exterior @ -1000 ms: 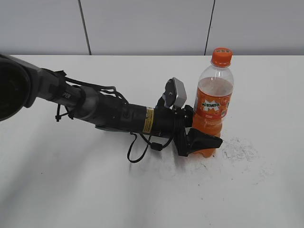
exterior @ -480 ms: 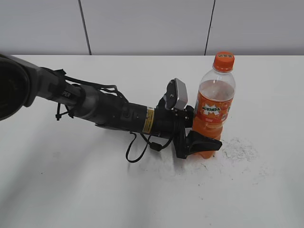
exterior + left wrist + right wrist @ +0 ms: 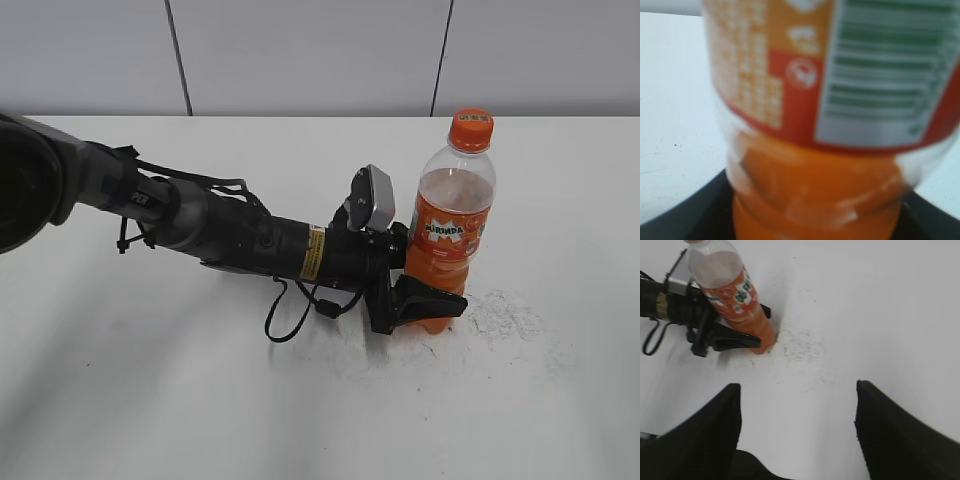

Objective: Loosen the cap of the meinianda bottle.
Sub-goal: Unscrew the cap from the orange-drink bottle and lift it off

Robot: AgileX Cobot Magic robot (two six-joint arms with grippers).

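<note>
The meinianda bottle (image 3: 452, 215) stands upright on the white table, right of centre, with its orange cap (image 3: 470, 128) on top. My left gripper (image 3: 432, 295) reaches in from the left and is shut on the bottle's lower part, one black finger (image 3: 428, 302) across its front. In the left wrist view the bottle (image 3: 820, 185) fills the frame, with black fingers (image 3: 685, 215) at both lower corners. My right gripper (image 3: 797, 390) is open and empty, above the table in front of the bottle (image 3: 732, 295), and is out of the exterior view.
The white table (image 3: 200, 400) has a scuffed grey patch (image 3: 505, 315) just right of the bottle's base. A grey panelled wall (image 3: 300, 50) runs along the table's far edge. The left arm (image 3: 230, 235) lies low across the table's left half.
One second ago the bottle stood almost the same as now, with its label facing the same way. Only my right gripper has moved in the last half second.
</note>
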